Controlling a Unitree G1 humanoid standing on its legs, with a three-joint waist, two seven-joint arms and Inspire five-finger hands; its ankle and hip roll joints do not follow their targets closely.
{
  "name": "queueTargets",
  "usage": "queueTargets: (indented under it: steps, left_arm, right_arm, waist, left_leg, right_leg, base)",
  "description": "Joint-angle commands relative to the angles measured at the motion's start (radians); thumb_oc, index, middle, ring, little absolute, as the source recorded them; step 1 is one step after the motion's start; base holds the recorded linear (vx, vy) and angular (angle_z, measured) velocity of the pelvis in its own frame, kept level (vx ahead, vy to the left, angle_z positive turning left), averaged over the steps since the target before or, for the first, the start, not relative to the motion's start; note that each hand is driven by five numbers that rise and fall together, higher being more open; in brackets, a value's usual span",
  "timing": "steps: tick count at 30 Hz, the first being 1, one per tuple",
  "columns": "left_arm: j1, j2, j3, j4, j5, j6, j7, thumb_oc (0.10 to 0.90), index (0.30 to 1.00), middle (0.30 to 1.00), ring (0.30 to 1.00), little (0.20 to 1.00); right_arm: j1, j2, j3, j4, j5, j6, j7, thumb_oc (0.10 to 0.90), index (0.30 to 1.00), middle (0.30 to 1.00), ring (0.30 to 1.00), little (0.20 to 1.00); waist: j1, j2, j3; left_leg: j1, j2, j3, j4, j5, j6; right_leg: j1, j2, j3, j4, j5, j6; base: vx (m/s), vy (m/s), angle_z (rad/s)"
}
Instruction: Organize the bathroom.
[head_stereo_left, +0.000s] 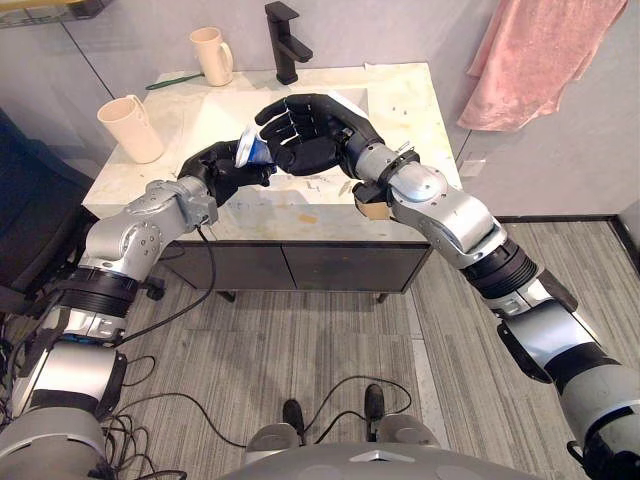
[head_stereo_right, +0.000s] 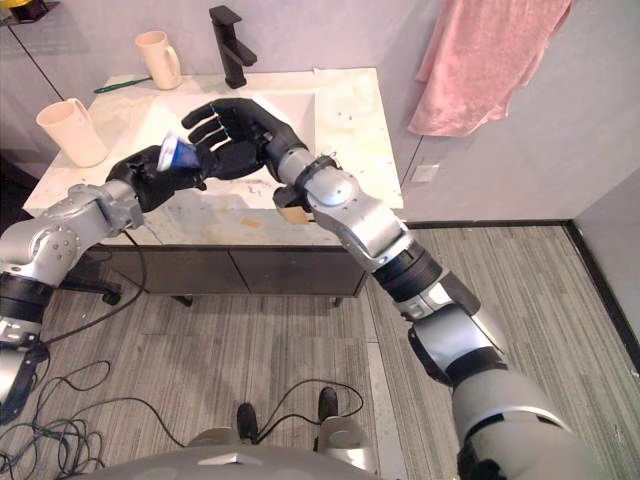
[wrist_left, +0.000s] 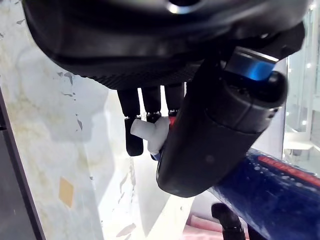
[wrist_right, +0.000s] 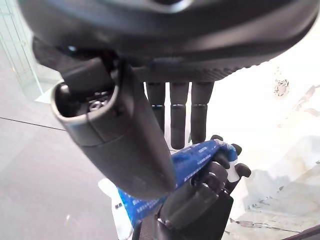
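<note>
Over the marble desk (head_stereo_left: 400, 110), just in front of the white sink basin (head_stereo_left: 215, 115), the two hands meet. The left hand (head_stereo_left: 225, 170) has its fingers curled round a blue and white toothpaste tube (head_stereo_left: 252, 148) — in the left wrist view the tube's white cap (wrist_left: 148, 134) pokes out past the fingers, and in the right wrist view the blue tube (wrist_right: 192, 159) lies clasped in that same hand. The right hand (head_stereo_left: 315, 130) hovers just beside it with fingers half curled, palm toward the tube; whether it touches the tube cannot be told. Near the desk's left edge stands a cream cup (head_stereo_left: 130, 128), and a second cream cup (head_stereo_left: 211, 55) stands at the back beside the black faucet (head_stereo_left: 285, 40). A green toothbrush (head_stereo_left: 172, 80) lies flat on the desk next to that rear cup. A pink towel (head_stereo_left: 540, 60) hangs on the wall to the right — well apart from the hands.
</note>
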Motion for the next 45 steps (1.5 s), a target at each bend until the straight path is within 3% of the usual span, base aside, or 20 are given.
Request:
queueTargets:
  steps: [1, 8, 9, 10, 11, 18, 28, 34, 45]
  left_arm:
    - [-0.104, 0.003, 0.079, -0.077, -0.074, -0.099, -0.013, 0.4, 0.3, 0.3, 0.3, 0.3]
    - [-0.102, 0.001, 0.083, -0.078, -0.081, -0.098, -0.004, 0.4, 0.3, 0.3, 0.3, 0.3]
    - [-0.103, 0.0, 0.082, -0.076, -0.083, -0.1, -0.005, 0.4, 0.3, 0.3, 0.3, 0.3]
    - [-0.103, -0.001, 0.083, -0.075, -0.082, -0.1, -0.006, 0.4, 0.3, 0.3, 0.3, 0.3]
    - [-0.102, -0.003, 0.084, -0.076, -0.082, -0.099, -0.006, 0.4, 0.3, 0.3, 0.3, 0.3]
    - [-0.1, -0.006, 0.088, -0.084, -0.088, -0.088, -0.006, 0.4, 0.3, 0.3, 0.3, 0.3]
    - [-0.086, -0.007, 0.091, -0.083, -0.091, -0.093, -0.02, 0.4, 0.3, 0.3, 0.3, 0.3]
    - [-0.068, -0.018, 0.08, -0.096, -0.123, -0.011, -0.057, 0.4, 0.3, 0.3, 0.3, 0.3]
    - [-0.048, -0.031, 0.077, -0.125, -0.118, -0.02, -0.035, 0.4, 0.3, 0.3, 0.3, 0.3]
  right_arm:
    - [-0.13, 0.042, -0.046, -0.048, 0.021, -0.094, -0.013, 0.4, 0.3, 0.3, 0.3, 0.3]
    - [-0.128, 0.046, -0.046, -0.049, 0.016, -0.092, -0.013, 0.4, 0.3, 0.3, 0.3, 0.3]
    - [-0.13, 0.043, -0.046, -0.048, 0.014, -0.092, -0.013, 0.442, 0.364, 0.364, 0.364, 0.364]
    - [-0.131, 0.042, -0.047, -0.049, 0.006, -0.09, -0.006, 0.535, 0.502, 0.502, 0.502, 0.502]
    - [-0.131, 0.041, -0.048, -0.049, -0.008, -0.085, 0.0, 0.8, 0.9, 0.9, 0.9, 0.9]
    - [-0.151, 0.011, -0.029, -0.033, -0.131, -0.101, 0.044, 0.8, 0.9, 0.9, 0.9, 0.9]
    - [-0.162, -0.004, -0.017, -0.034, -0.105, -0.114, 0.052, 0.8, 0.9, 0.9, 0.9, 0.9]
    - [-0.165, 0.012, -0.017, -0.036, -0.103, -0.112, 0.047, 0.8, 0.9, 0.9, 0.9, 0.9]
    - [-0.153, 0.016, -0.018, -0.042, -0.078, -0.106, 0.042, 0.8, 0.9, 0.9, 0.9, 0.9]
  waist:
    - [0.005, 0.017, -0.107]
    - [0.005, 0.018, -0.108]
    - [0.004, 0.018, -0.107]
    - [0.004, 0.018, -0.107]
    - [0.003, 0.018, -0.107]
    - [0.005, 0.016, -0.113]
    - [0.008, 0.017, -0.106]
    - [0.012, 0.018, -0.103]
    - [0.011, 0.019, -0.105]
  left_leg:
    - [0.009, 0.074, 0.004, 0.118, -0.103, -0.003]
    - [0.008, 0.074, 0.003, 0.117, -0.101, -0.003]
    - [0.008, 0.074, 0.003, 0.118, -0.101, -0.004]
    - [0.008, 0.075, 0.003, 0.118, -0.101, -0.004]
    - [0.008, 0.075, 0.003, 0.119, -0.102, -0.004]
    - [0.009, 0.075, 0.003, 0.116, -0.1, -0.005]
    - [0.008, 0.072, -0.002, 0.119, -0.103, -0.006]
    - [0.005, 0.072, -0.007, 0.124, -0.1, -0.005]
    - [0.005, 0.071, -0.007, 0.126, -0.102, -0.003]
  right_leg:
    - [0.004, -0.055, 0.062, -0.004, -0.124, 0.064]
    - [0.004, -0.053, 0.063, -0.005, -0.125, 0.063]
    - [0.003, -0.053, 0.063, -0.005, -0.125, 0.063]
    - [0.003, -0.053, 0.063, -0.005, -0.126, 0.063]
    - [0.003, -0.053, 0.063, -0.005, -0.125, 0.063]
    - [0.005, -0.054, 0.061, -0.007, -0.126, 0.064]
    - [0.007, -0.056, 0.057, -0.004, -0.127, 0.063]
    - [0.008, -0.055, 0.058, -0.003, -0.126, 0.063]
    - [0.009, -0.055, 0.06, -0.002, -0.128, 0.062]
  base:
    - [0.0, 0.0, 0.0]
    - [0.0, 0.0, 0.0]
    - [0.0, 0.0, 0.0]
    - [0.0, 0.0, 0.0]
    - [0.0, 0.0, 0.0]
    - [0.0, 0.0, 0.0]
    - [0.0, 0.0, 0.0]
    - [0.0, 0.0, 0.0]
    - [0.0, 0.0, 0.0]
